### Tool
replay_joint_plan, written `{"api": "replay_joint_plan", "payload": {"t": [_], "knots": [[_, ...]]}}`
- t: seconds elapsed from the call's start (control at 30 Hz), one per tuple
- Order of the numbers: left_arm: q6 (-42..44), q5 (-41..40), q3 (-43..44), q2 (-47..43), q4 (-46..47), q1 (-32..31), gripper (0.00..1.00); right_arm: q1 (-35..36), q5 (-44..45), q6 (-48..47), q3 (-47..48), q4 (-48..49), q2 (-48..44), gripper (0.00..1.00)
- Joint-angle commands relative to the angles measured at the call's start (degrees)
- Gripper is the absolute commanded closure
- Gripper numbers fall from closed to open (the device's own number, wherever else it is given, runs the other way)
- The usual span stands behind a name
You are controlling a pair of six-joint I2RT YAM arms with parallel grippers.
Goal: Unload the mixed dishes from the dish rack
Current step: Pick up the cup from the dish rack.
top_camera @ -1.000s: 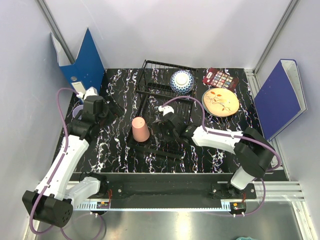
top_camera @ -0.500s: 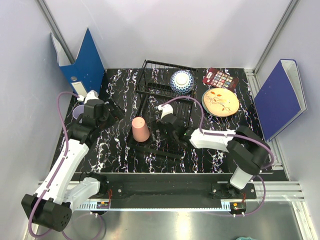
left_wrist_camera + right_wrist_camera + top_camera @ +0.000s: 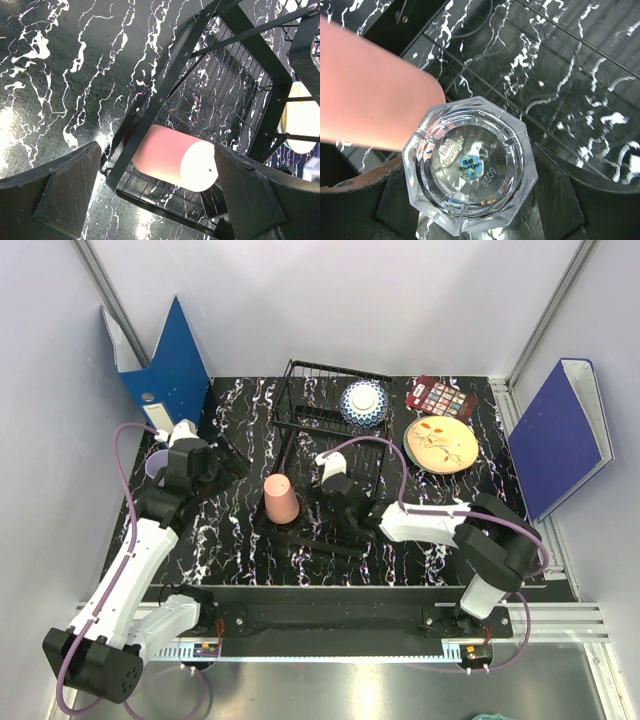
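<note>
The dish rack, mid-frame, held the pink cup, the bowl and the clear glass; the cream plate lay outside, right of it. My right gripper flanked the glass, clamped or not I could not tell; my left gripper stood apart, empty.

Seen from above, the right gripper covers the clear glass cup, and the left arm hides most of the lavender cup. In the right wrist view the salmon-pink cup runs off the left edge, and whether the jaws touch the glass cannot be told. In the left wrist view, bars of the dish rack cross a pale plate, so no pattern can be made out on it.
</note>
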Motion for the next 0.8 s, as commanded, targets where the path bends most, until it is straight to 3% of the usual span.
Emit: {"api": "replay_joint_plan", "payload": {"t": [0.0,0.1,0.17,0.27,0.37,0.47,0.53,0.63,0.77], "knots": [[-0.3,0.0,-0.1,-1.6,3.0,-0.3,0.01,1.7,6.1,-0.7,-0.6,-2.1,-8.2,0.72],[0.0,-0.3,0.6,-1.7,3.0,-0.3,0.01,2.2,8.4,-1.3,0.6,-7.2,-16.4,0.84],[0.0,-0.6,1.4,-1.8,3.0,-0.3,0.01,2.3,9.8,-2.0,1.9,-10.5,-20.0,0.99],[0.1,0.6,2.9,-1.8,3.9,-0.3,0.01,2.2,6.9,-1.1,3.8,-14.3,-28.1,1.00],[0.7,7.4,2.6,-3.4,9.7,-0.3,0.01,1.9,-0.5,2.3,3.8,-10.4,-35.6,1.00],[-2.1,19.6,-1.5,-7.2,23.1,-0.2,0.01,-0.1,-6.4,7.5,4.0,-8.7,-39.2,1.00],[-7.2,29.0,-5.8,-9.2,37.4,-0.2,0.01,-2.5,-13.3,13.2,2.4,-5.4,-41.5,1.00],[-14.8,37.9,-8.3,-8.0,51.6,-0.2,0.01,-9.7,-25.1,23.8,-2.3,5.7,-43.7,1.00],[-25.0,42.6,-12.4,-6.0,69.3,-0.5,0.01,-13.1,-30.7,30.4,-5.3,18.5,-42.5,1.00]]}}
